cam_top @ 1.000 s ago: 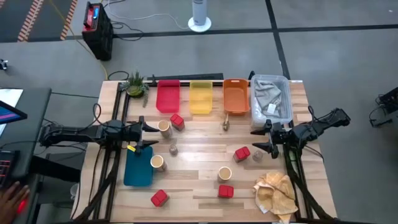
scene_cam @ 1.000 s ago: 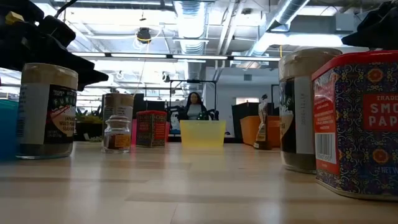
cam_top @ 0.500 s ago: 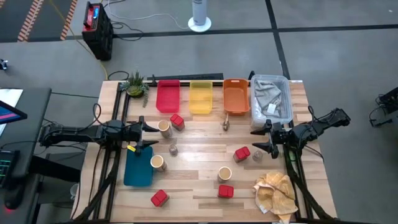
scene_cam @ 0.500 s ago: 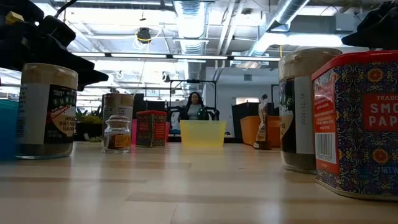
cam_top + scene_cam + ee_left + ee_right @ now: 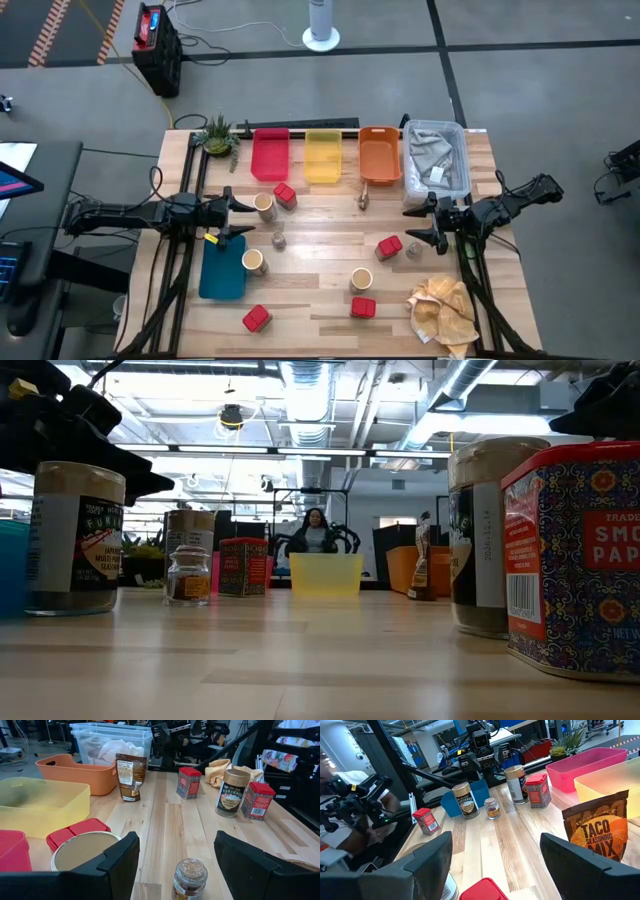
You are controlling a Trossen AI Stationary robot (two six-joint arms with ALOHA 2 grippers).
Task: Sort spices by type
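The spices stand scattered on the wooden table (image 5: 330, 225). There are several red tins, such as one (image 5: 389, 247) near the right arm and one (image 5: 284, 195) near the left. Three tan cylinders (image 5: 264, 205) (image 5: 254, 262) (image 5: 361, 279) and two small glass jars (image 5: 279, 240) (image 5: 414, 250) stand upright on their bases. My left gripper (image 5: 243, 218) hovers open at the table's left, with a jar (image 5: 189, 879) ahead of its fingers. My right gripper (image 5: 421, 222) hovers open at the table's right, with a red tin (image 5: 482, 891) just ahead of it.
Red (image 5: 270, 155), yellow (image 5: 322, 155) and orange (image 5: 379, 153) trays and a clear bin (image 5: 436, 160) line the far edge. A blue tray (image 5: 222, 265) lies near left and a beige cloth (image 5: 445, 308) near right. A seasoning packet (image 5: 365, 198) and a plant (image 5: 217, 135) stand toward the far side.
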